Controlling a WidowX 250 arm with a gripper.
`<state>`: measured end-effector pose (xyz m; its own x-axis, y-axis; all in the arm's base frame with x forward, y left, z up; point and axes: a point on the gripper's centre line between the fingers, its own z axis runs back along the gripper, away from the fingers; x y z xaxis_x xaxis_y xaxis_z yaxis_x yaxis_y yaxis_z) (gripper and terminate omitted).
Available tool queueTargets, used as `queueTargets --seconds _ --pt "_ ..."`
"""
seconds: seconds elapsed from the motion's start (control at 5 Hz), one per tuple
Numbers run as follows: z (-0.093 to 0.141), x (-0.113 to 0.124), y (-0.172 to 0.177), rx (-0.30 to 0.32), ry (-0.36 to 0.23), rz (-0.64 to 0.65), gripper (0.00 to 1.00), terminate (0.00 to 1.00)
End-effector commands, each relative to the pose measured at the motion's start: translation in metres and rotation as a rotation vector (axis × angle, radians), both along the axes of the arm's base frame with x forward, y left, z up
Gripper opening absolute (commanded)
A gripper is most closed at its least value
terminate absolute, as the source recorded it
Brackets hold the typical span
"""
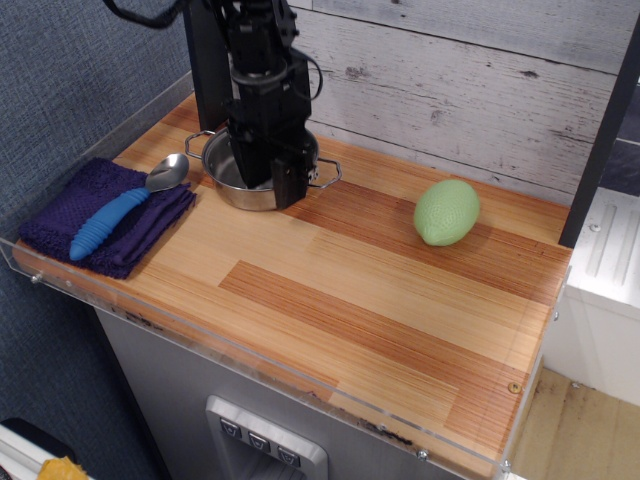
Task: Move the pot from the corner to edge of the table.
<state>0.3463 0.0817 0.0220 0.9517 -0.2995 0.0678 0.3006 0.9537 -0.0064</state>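
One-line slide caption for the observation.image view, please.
Black gripper lowered over the front rim of the steel pot at the wooden table's back-left corner; spoon on purple cloth, green ball apart.

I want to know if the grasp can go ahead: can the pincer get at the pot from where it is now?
Probably yes. The pincer hangs right over the pot, fingers straddling its near rim, and nothing lies between them; the spoon sits clear to the side.
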Motion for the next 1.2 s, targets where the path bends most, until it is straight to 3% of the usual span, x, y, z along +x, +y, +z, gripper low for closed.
queueTargets --seconds 0.0,0.2,0.6,0.8,1.0 --pt "0.01 0.002 -0.004 0.039 -0.022 -0.011 0.0 0.0" --pt "0.012 0.0 -0.008 0.045 -0.019 -0.021 0.0 0.0" --pt "0.045 0.001 0.005 0.037 -0.109 -0.005 0.0 0.0" --pt "0.078 0.002 0.021 0.054 -0.18 0.053 0.0 0.0" --pt "0.117 -0.017 0.015 0.053 -0.26 0.085 0.0 0.0"
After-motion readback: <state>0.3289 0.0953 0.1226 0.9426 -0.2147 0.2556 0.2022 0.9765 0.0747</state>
